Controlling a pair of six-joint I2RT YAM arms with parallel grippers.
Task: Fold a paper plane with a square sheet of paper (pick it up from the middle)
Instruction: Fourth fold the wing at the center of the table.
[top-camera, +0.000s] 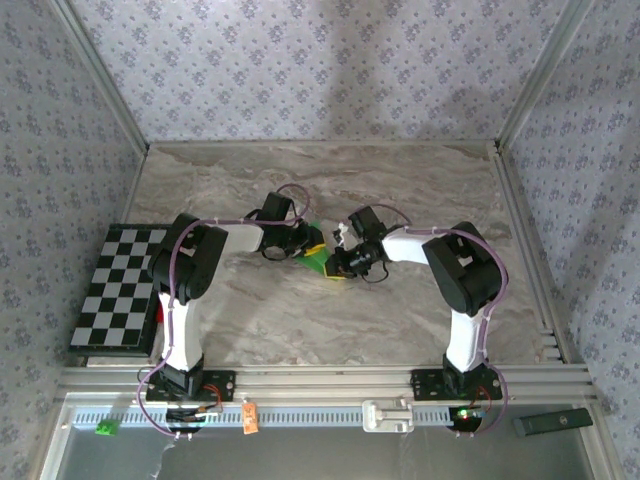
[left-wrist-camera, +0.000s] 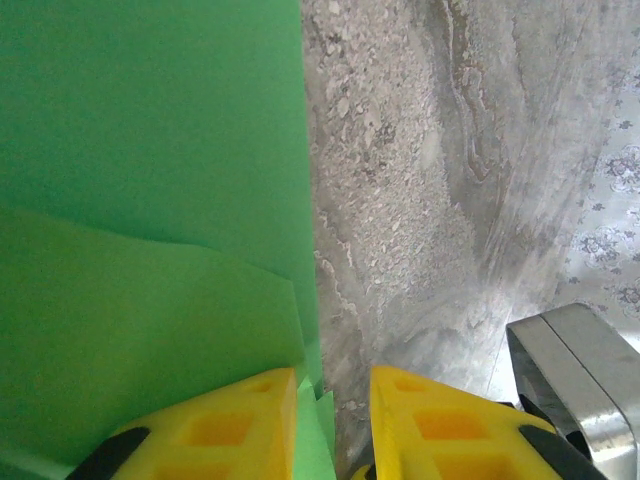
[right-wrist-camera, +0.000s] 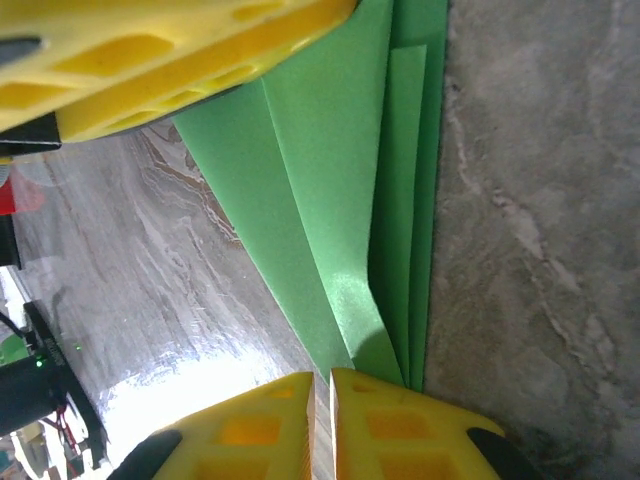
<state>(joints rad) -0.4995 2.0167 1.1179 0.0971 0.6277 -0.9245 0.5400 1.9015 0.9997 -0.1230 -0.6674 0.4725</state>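
Note:
The square sheet of paper (top-camera: 319, 259), bright green and folded into layered flaps with sharp creases, lies on the marble table (top-camera: 420, 190) between my two grippers. My left gripper (top-camera: 303, 247) reaches it from the left. Its yellow jaws (left-wrist-camera: 335, 372) stand a little apart, a green paper (left-wrist-camera: 150, 200) edge lies against the left finger, and bare table shows beside the right finger. My right gripper (top-camera: 341, 262) comes from the right, its jaws (right-wrist-camera: 331, 375) nearly together. Its right fingertip sits at the narrow end of the folded paper (right-wrist-camera: 330, 150). The left gripper's yellow finger (right-wrist-camera: 170, 60) shows above.
A black-and-white checkered board (top-camera: 118, 285) lies at the table's left edge. A tiny green cube (top-camera: 104, 428) and a black bar (top-camera: 552, 421) sit below the front rail. Patterned walls enclose three sides. A silver metal part of my right gripper is close to my left gripper.

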